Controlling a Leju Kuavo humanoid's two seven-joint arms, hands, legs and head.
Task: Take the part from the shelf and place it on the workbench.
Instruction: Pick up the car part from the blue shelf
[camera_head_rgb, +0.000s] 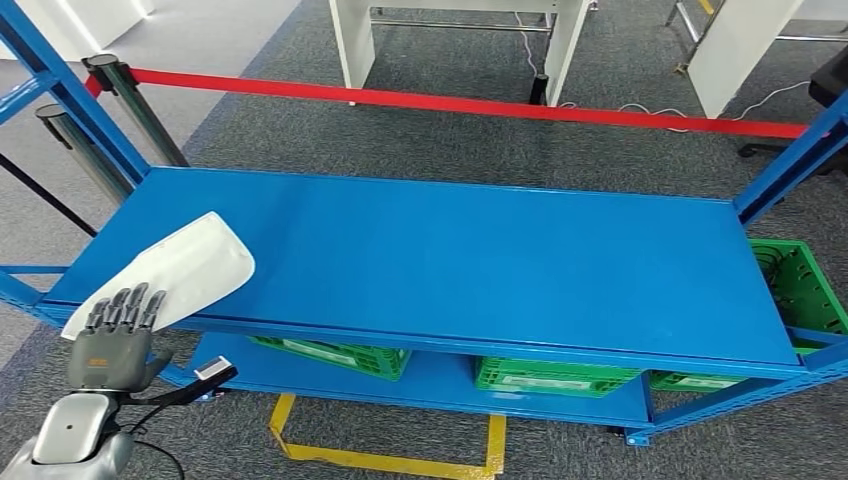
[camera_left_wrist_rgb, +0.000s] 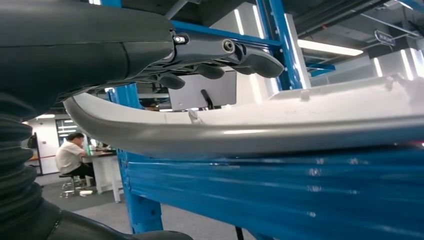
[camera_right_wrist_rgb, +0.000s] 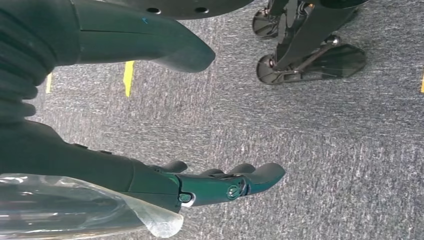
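The part (camera_head_rgb: 170, 272) is a long white curved shell lying on the left front corner of the blue shelf (camera_head_rgb: 480, 260), with its near end hanging over the front edge. My left hand (camera_head_rgb: 115, 335) reaches over that near end, fingers spread above it and thumb below the shelf edge. In the left wrist view the fingers (camera_left_wrist_rgb: 225, 55) hover just over the part's rim (camera_left_wrist_rgb: 300, 115) with a thin gap, and the shelf's edge (camera_left_wrist_rgb: 300, 195) lies beneath. My right hand (camera_right_wrist_rgb: 215, 182) hangs over the grey floor, fingers stretched out and holding nothing.
Green crates (camera_head_rgb: 555, 375) stand on the lower shelf level and another (camera_head_rgb: 800, 280) at the right end. A red belt barrier (camera_head_rgb: 480, 105) on metal posts (camera_head_rgb: 130, 105) runs behind the shelf. Yellow tape (camera_head_rgb: 390, 460) marks the floor. A person (camera_left_wrist_rgb: 70, 157) sits at a desk far off.
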